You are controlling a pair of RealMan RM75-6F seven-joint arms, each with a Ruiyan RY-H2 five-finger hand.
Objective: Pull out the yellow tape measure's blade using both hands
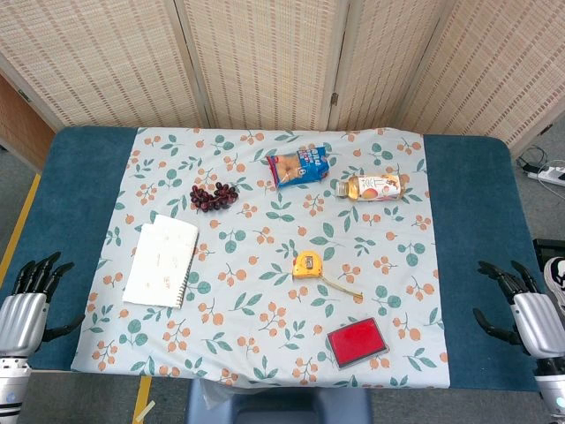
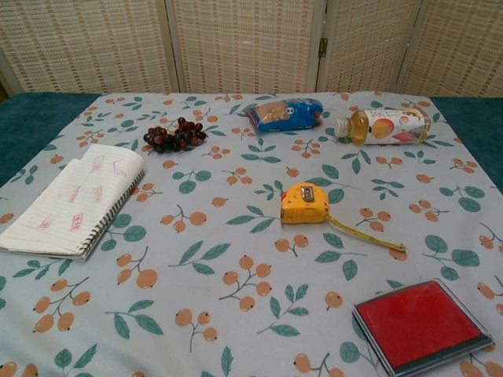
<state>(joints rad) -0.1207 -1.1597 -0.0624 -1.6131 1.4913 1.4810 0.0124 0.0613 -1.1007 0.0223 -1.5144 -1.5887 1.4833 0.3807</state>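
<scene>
Red stamp pad (image 2: 420,323) sits up front, yellow tape measure (image 2: 306,203) just behind with its wrist strap trailing (image 2: 363,234) out. Left hand (image 1: 26,305) and right hand (image 1: 523,309) both empty, fingers spread, at the surface (image 1: 62,194) edges.

Table scene from above, both hands at the near corners, nothing held.

Yellow tape measure (image 1: 306,264) lies near the middle of the floral cloth (image 1: 265,353), its wrist strap stretched out toward the red flat case (image 1: 356,342) at the near right. Spiral notebook (image 1: 162,260) at left; bunch of dark grapes (image 1: 213,197) beyond it. Blue snack bag (image 1: 298,165) and a bottle on its side (image 1: 372,186) at the far side. Left hand (image 1: 29,300) at the near left edge, fingers spread; right hand (image 1: 521,306) at the near right edge, fingers spread. Both well apart from the tape measure. Woven screen (image 1: 265,62) behind the table.
</scene>
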